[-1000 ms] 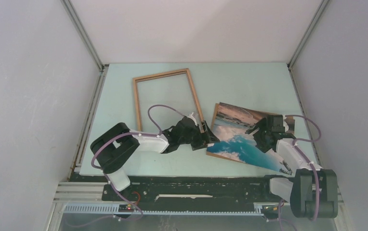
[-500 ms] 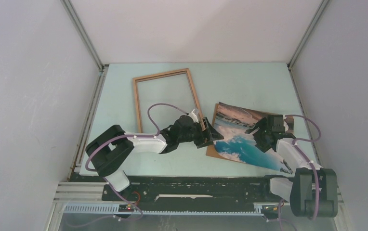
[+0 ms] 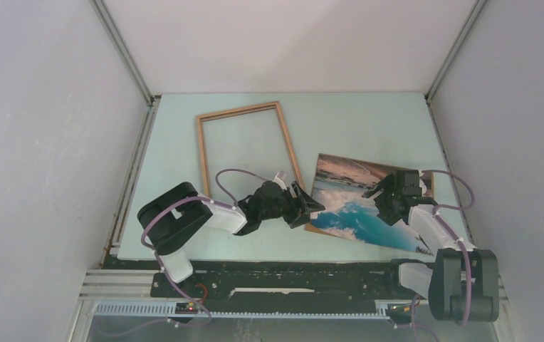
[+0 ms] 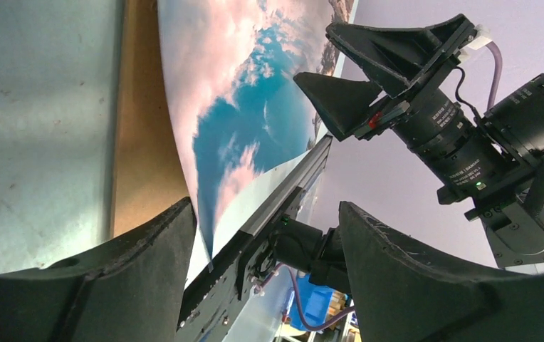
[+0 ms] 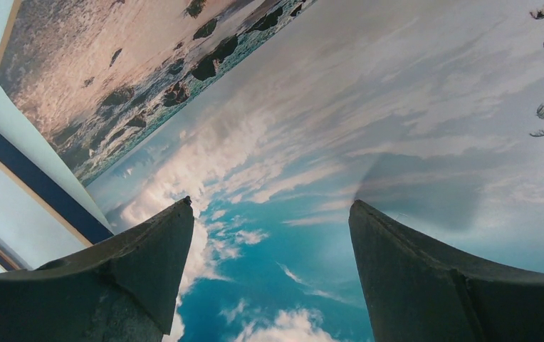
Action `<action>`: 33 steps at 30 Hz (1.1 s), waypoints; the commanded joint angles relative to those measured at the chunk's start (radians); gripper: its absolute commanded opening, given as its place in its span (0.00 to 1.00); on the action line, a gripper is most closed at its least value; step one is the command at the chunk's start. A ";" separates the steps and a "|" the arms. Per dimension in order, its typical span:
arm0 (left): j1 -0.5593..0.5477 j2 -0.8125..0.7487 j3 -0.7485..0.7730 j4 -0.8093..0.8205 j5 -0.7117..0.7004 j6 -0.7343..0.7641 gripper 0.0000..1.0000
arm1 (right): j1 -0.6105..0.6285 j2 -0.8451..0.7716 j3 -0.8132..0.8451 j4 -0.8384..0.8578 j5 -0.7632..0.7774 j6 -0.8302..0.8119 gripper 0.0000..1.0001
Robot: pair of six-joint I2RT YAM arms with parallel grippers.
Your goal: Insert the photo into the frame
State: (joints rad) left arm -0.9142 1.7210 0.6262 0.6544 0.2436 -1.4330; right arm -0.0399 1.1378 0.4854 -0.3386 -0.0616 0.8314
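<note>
The photo (image 3: 358,203), a beach print with blue sea and clouds, lies picture side up at the right of the table. The frame (image 3: 202,153), thin brown wood, lies flat at the back left, apart from the photo. My left gripper (image 3: 312,208) hovers at the photo's left edge. Seen from the left wrist, its jaws (image 4: 265,205) stand apart, with the photo's edge (image 4: 208,235) between them, close to the left finger, and brown backing (image 4: 141,142) showing beside the print. My right gripper (image 3: 376,191) hovers open over the photo's middle (image 5: 270,203).
White walls close in the pale green table (image 3: 369,125) on three sides. The black rail (image 3: 283,274) with both arm bases runs along the near edge. A dark navy strip (image 5: 34,178) runs beside the photo's left edge in the right wrist view.
My left gripper has slid a little nearer along the photo's left edge and its jaws have narrowed slightly. The photo has barely shifted. The right arm has stayed still.
</note>
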 commanded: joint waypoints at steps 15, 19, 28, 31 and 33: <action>-0.008 0.100 0.026 0.103 -0.018 0.026 0.48 | -0.017 0.027 -0.044 -0.020 -0.035 -0.043 0.88; -0.007 0.105 0.079 -0.001 -0.027 0.113 0.29 | -0.017 0.016 -0.047 -0.020 -0.041 -0.052 0.88; 0.006 -0.018 0.392 -0.553 -0.070 0.609 0.00 | -0.017 -0.122 0.017 -0.077 -0.080 -0.247 0.90; 0.027 -0.048 0.577 -0.842 -0.109 0.847 0.00 | -0.017 -0.241 0.086 -0.147 -0.116 -0.337 0.91; 0.052 -0.081 0.684 -1.010 -0.207 0.988 0.00 | -0.017 -0.327 0.110 -0.154 -0.148 -0.356 0.91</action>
State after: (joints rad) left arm -0.9012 1.7599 1.0760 0.0441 0.1802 -0.8433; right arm -0.0528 0.9588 0.5011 -0.4450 -0.1474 0.6094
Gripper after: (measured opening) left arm 0.002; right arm 0.905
